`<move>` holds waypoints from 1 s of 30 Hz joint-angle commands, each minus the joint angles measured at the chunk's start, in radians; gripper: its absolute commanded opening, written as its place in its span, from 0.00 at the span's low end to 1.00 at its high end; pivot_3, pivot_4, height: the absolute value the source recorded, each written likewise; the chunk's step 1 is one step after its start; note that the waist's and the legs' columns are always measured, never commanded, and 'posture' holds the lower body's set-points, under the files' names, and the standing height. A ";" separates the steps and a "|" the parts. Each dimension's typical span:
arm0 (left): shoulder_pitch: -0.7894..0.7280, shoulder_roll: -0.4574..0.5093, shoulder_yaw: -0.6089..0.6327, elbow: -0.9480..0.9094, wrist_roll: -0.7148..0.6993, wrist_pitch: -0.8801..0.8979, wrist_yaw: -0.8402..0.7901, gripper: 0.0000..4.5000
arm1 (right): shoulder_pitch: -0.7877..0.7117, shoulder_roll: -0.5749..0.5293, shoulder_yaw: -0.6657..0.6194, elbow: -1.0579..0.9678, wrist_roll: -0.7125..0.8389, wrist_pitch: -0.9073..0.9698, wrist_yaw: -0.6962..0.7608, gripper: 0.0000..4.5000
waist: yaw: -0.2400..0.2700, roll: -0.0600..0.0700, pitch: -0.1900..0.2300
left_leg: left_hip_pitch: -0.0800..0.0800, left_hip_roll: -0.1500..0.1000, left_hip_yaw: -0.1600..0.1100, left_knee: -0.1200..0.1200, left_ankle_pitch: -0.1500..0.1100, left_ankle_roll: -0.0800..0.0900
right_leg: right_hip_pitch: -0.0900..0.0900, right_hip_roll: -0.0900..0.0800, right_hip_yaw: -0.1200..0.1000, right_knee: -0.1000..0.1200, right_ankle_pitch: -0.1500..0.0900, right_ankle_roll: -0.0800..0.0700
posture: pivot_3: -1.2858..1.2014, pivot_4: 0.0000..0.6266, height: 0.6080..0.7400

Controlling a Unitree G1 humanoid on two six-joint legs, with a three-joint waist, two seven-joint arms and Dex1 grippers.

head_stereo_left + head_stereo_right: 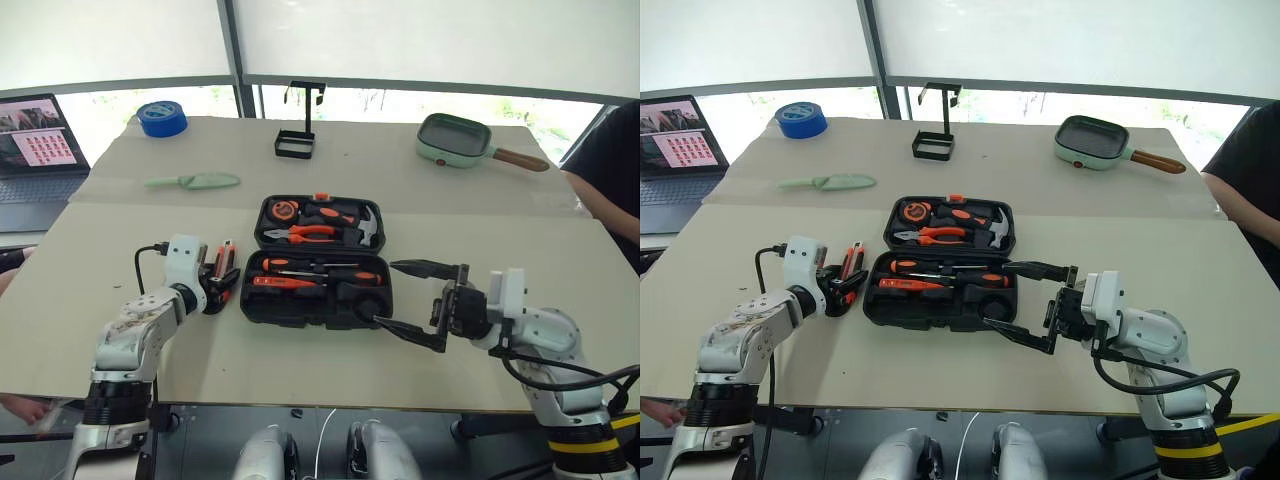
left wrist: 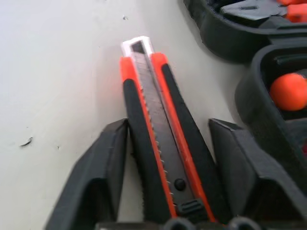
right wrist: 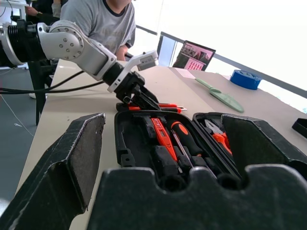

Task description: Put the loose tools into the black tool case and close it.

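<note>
i'm on the pickup of the last loose tool i can see — the black-and-orange utility knife (image 2: 160,143), lying on the table (image 1: 80,290) just beside the left end of the open black tool case (image 1: 316,262). my left gripper (image 2: 168,167) has its 2 fingers (image 2: 98,172) set either side of the knife's handle, one pad at its edge and a slim gap showing on the other side, so i judge the grip is not yet firm. the right gripper (image 1: 410,305) hangs wide open and empty at the case's right end. inside, the screwdrivers (image 1: 300,273) already sit in their slots. next i'd finish the squeeze, lift the knife clear, carry it over the near half of the case and seat it — then the lid wants folding down.
</note>
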 commanded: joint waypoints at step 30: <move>-0.351 0.200 -0.446 0.156 0.195 -0.538 -0.984 0.36 | 0.178 -0.167 -0.165 -0.129 0.124 0.145 0.019 1.00 | -0.011 0.000 0.002 | -0.009 -0.002 0.000 0.004 -0.002 0.005 | -0.004 0.003 -0.002 -0.002 -0.002 0.006 | 0.52 0.24 1.00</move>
